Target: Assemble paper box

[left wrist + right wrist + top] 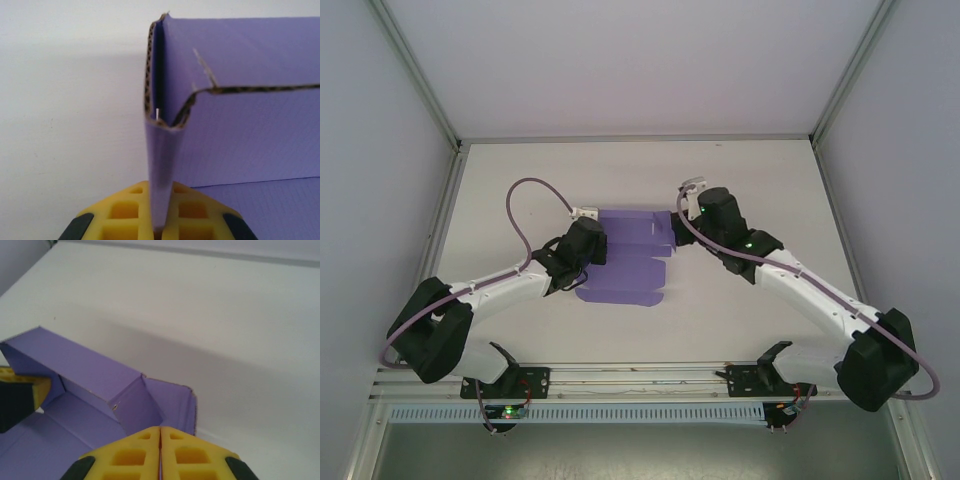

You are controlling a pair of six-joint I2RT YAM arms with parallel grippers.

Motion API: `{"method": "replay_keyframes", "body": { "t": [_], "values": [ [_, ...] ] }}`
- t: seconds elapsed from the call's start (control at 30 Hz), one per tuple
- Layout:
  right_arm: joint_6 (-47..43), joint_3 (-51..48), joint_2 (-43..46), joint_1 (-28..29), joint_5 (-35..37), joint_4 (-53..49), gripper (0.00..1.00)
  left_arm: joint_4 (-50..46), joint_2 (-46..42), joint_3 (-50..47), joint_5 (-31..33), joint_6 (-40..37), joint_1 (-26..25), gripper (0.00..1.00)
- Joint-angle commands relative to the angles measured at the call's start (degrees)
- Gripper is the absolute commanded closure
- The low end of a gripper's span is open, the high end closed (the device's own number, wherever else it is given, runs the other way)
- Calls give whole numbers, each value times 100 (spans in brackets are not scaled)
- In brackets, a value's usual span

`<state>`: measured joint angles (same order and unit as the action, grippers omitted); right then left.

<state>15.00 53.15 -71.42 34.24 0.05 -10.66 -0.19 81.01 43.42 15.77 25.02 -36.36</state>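
Observation:
The paper box (625,262) is lavender card lying part-folded on the white table between the two arms. My left gripper (588,242) is at its left end. In the left wrist view the yellow fingers (125,212) are shut on an upright wall of the paper box (250,75), and the card runs down between them. My right gripper (682,222) is at the right end. Its fingers (130,455) meet in a closed seam just in front of the raised end flap (172,402), with no card visible between them. The paper box's back wall (75,362) stands up.
The white table (740,180) spreads around the box, with grey enclosure walls at the left, right and back. The left arm's cable (525,200) loops above the table. An aluminium rail (640,375) runs along the near edge.

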Motion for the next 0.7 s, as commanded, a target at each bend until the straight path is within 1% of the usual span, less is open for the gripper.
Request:
{"method": "replay_keyframes", "body": {
  "t": [0.0, 0.13, 0.17, 0.2, 0.23, 0.37, 0.43, 0.53, 0.6, 0.67],
  "values": [
    [136, 237, -460, 166, -157, 70, 93, 91, 51, 185, 192, 153, -29, 100],
    [365, 416, -972, 224, 477, 161, 94, 120, 28, 164, 143, 199, -32, 100],
    [380, 433, -1068, 224, 493, 252, 95, 126, 20, 164, 128, 206, -34, 100],
    [386, 463, -1159, 231, 419, 351, 94, 133, 16, 158, 121, 210, -32, 100],
    [394, 474, -1254, 232, 199, 511, 94, 133, 17, 173, 127, 213, -31, 100],
    [497, 400, -1452, 285, -833, 1216, 94, 150, 19, 178, 130, 266, -37, 100],
    [664, 322, -1504, 302, -1091, 1550, 93, 191, 37, 183, 113, 282, -31, 100],
    [804, 184, -1505, 303, -982, 1816, 90, 221, 54, 178, 70, 313, -37, 100],
    [852, 128, -1433, 272, -739, 1732, 89, 214, 38, 168, 76, 313, -30, 100],
    [822, 68, -1322, 243, -406, 1505, 86, 214, -22, 134, 89, 328, -29, 100]
  ]
}}
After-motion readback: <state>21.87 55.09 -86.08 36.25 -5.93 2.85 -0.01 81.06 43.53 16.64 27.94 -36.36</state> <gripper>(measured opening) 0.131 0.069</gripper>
